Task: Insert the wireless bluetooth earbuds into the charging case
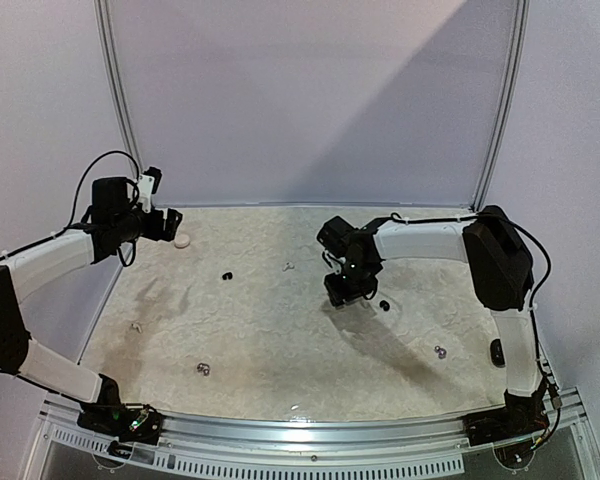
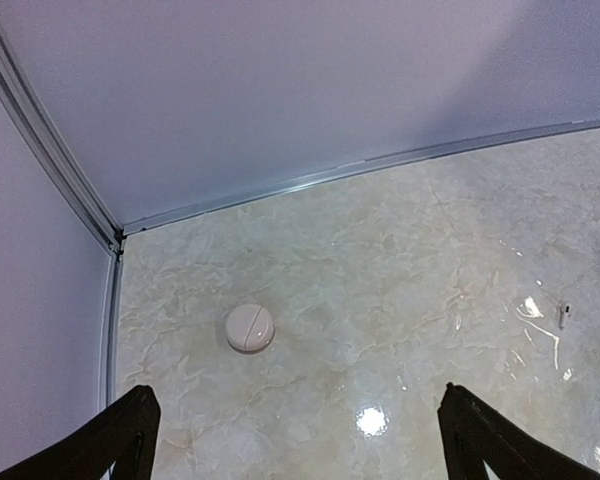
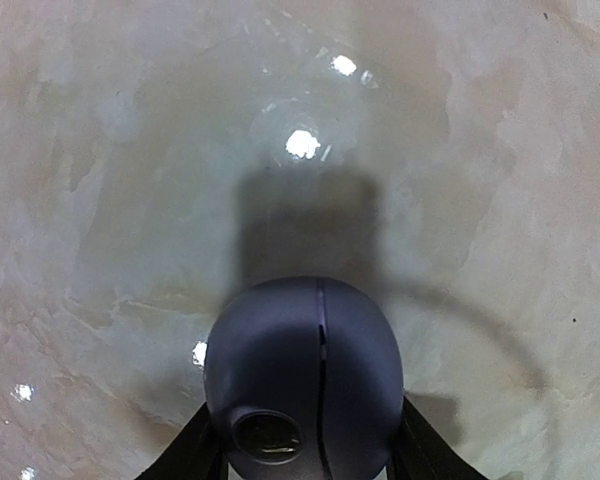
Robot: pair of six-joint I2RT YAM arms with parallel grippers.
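Top view: the right gripper point(image 1: 345, 285) holds the dark case point(image 1: 340, 298) clamped. A black earbud point(image 1: 384, 304) lies just right of that case, so the right arm is plainly the nearer one. A second black earbud point(image 1: 227, 275) sits well left of the dark case. The left gripper point(image 1: 163, 222) is farther left again, beside a white round case point(image 1: 182, 240).

Left wrist view: the fingers point(image 2: 120, 440) are spread wide with nothing between them. The white round case lies ahead, left of centre.

Right wrist view: the fingers point(image 3: 195, 452) squeeze the dark case. Its seam runs straight away from the camera, and the lid looks closed.
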